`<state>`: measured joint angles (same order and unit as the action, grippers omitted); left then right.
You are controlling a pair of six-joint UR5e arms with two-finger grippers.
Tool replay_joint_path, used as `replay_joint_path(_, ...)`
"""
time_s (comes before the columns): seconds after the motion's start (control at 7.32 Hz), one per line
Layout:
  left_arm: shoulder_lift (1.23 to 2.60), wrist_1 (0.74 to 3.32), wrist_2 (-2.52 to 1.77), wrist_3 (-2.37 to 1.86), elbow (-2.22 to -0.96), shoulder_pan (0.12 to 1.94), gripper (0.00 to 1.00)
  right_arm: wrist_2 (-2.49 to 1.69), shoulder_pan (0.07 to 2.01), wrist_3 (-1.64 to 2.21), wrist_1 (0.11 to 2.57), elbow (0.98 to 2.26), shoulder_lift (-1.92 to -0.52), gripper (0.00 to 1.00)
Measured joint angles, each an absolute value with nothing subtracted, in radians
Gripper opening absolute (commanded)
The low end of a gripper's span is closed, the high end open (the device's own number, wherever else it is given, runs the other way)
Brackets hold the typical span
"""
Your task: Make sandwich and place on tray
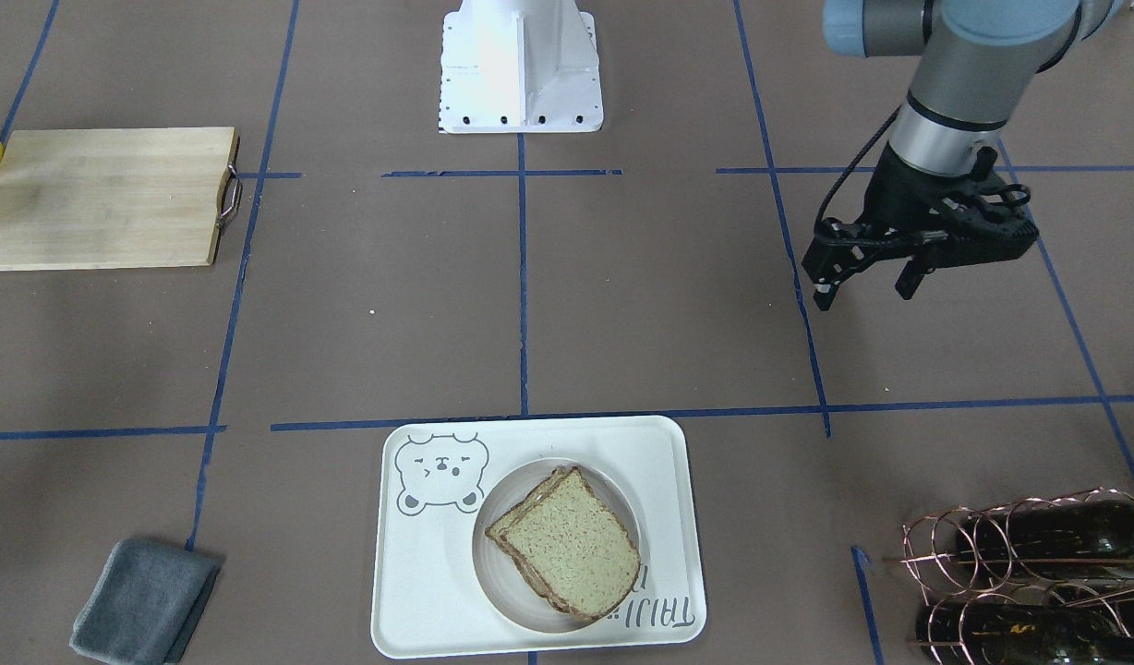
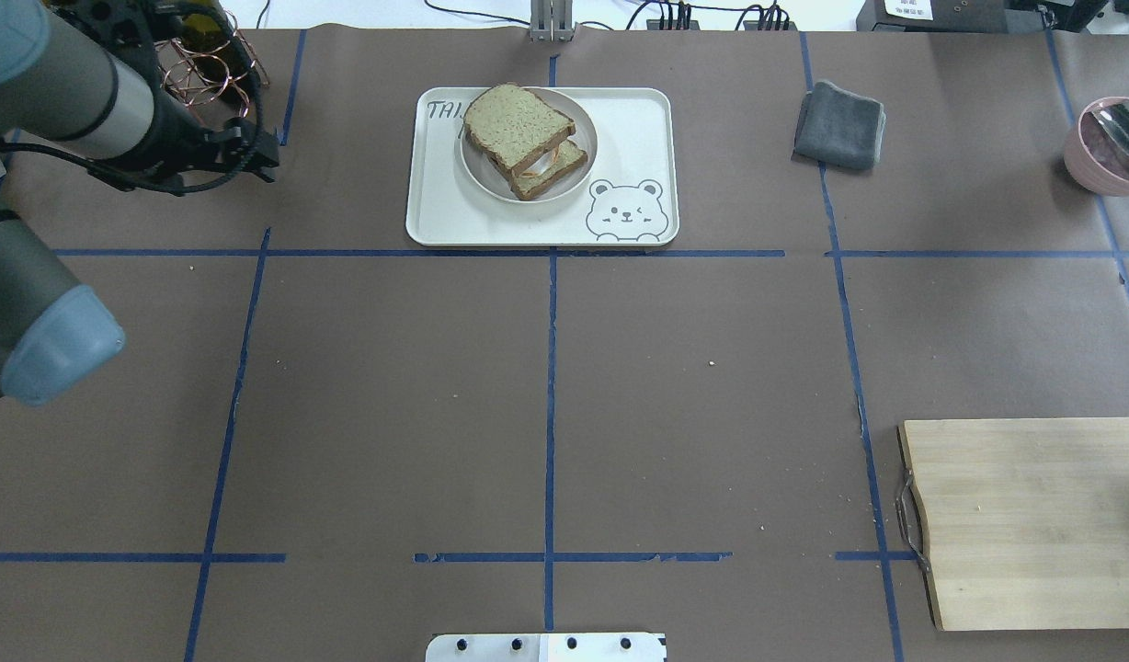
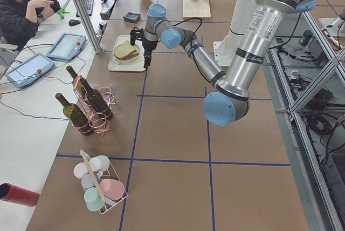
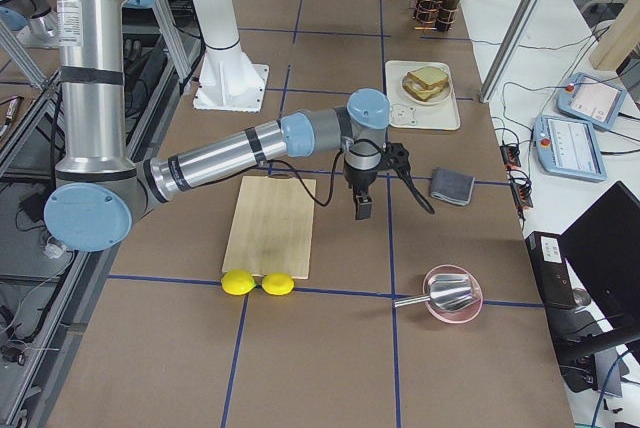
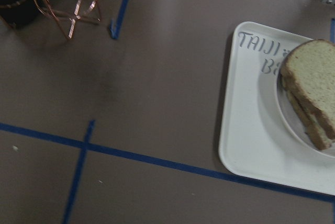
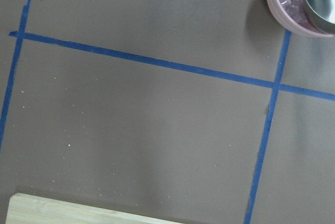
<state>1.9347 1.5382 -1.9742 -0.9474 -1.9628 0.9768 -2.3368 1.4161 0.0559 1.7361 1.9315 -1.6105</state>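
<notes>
The sandwich (image 1: pixel 567 545), two speckled tan bread slices with a bit of white between them, lies on a small round plate (image 1: pixel 530 621) on the cream bear tray (image 1: pixel 419 573). It also shows in the overhead view (image 2: pixel 514 124) and the left wrist view (image 5: pixel 311 77). My left gripper (image 1: pixel 864 284) hangs open and empty above the bare table, well off to the tray's side and apart from it. My right gripper (image 4: pixel 361 210) shows only in the exterior right view, above the table between the cutting board and the grey cloth; it is open.
A wooden cutting board (image 2: pixel 1033 524) lies on the robot's right, with two lemons (image 4: pixel 258 283) beside it. A grey cloth (image 2: pixel 840 124) and a pink bowl with a metal scoop (image 2: pixel 1107 142) are farther out. A copper wine rack with bottles (image 1: pixel 1029 573) stands near the left gripper's side.
</notes>
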Motion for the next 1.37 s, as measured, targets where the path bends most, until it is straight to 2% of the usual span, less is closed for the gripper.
replay_joint_path(0.27,1.811,1.525,-2.119,-0.609,-1.944,1.143,1.00,-2.427,1.493,0.018,1.732,1.896,-1.634,1.00)
replay_joint_path(0.82,1.613,1.522,-2.280,-0.056,-1.788,1.442,1.00,-2.429,1.505,0.022,1.730,1.869,-1.642,1.00)
replay_joint_path(1.09,1.562,1.524,-2.288,0.050,-1.719,1.500,1.00,-2.430,1.505,0.021,1.730,1.855,-1.643,1.00)
replay_joint_path(1.37,1.542,1.529,-2.298,0.063,-1.701,1.521,1.00,-2.430,1.505,0.021,1.730,1.855,-1.641,1.00)
